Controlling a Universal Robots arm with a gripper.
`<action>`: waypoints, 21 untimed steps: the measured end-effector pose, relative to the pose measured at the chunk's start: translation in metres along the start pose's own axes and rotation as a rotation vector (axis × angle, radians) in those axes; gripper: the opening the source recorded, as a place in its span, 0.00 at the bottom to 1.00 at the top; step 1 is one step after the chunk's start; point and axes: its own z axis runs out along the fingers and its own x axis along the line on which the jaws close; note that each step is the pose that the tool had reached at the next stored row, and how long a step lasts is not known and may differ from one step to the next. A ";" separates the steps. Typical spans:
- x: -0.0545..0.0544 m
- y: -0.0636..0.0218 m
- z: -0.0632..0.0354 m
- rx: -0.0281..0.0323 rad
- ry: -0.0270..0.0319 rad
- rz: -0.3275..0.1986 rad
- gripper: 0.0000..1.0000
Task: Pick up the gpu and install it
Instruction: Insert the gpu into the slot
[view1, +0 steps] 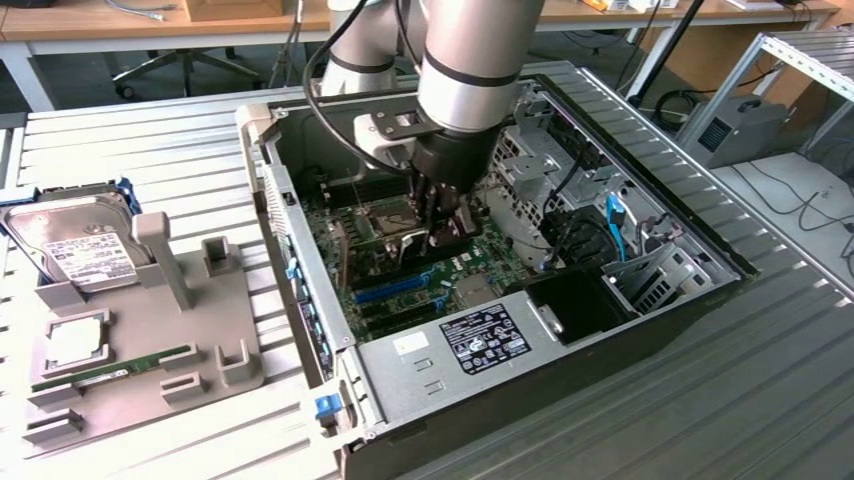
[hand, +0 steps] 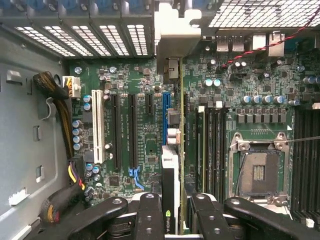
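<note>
My gripper (view1: 441, 222) reaches down inside the open computer case (view1: 667, 300) and is shut on the gpu (view1: 458, 226), which it holds on edge over the motherboard (view1: 400, 270). In the wrist view the gpu (hand: 171, 165) shows as a thin edge-on card running away from the gripper (hand: 172, 202), with black fingers (hand: 149, 215) on either side. The card's silver end bracket (hand: 175, 30) sits at the case's rear slot openings. The card's lower edge is above the board, off to the side of the empty blue expansion slot (hand: 164, 117); it is not seated.
On the exterior view's left, a grey parts tray (view1: 220, 330) holds a silver hard drive (view1: 80, 245) and a green RAM stick (view1: 114, 370). Inside the case are the open CPU socket (hand: 257, 172), a cable bundle (hand: 65, 130) and drive cages (view1: 654, 270).
</note>
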 end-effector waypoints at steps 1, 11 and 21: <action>0.000 0.0003 0.0001 0.0001 -0.0001 0.000 0.27; 0.000 0.0069 0.0005 0.0001 -0.0001 0.000 0.27; 0.005 0.0104 0.0005 0.0001 0.0000 0.000 0.27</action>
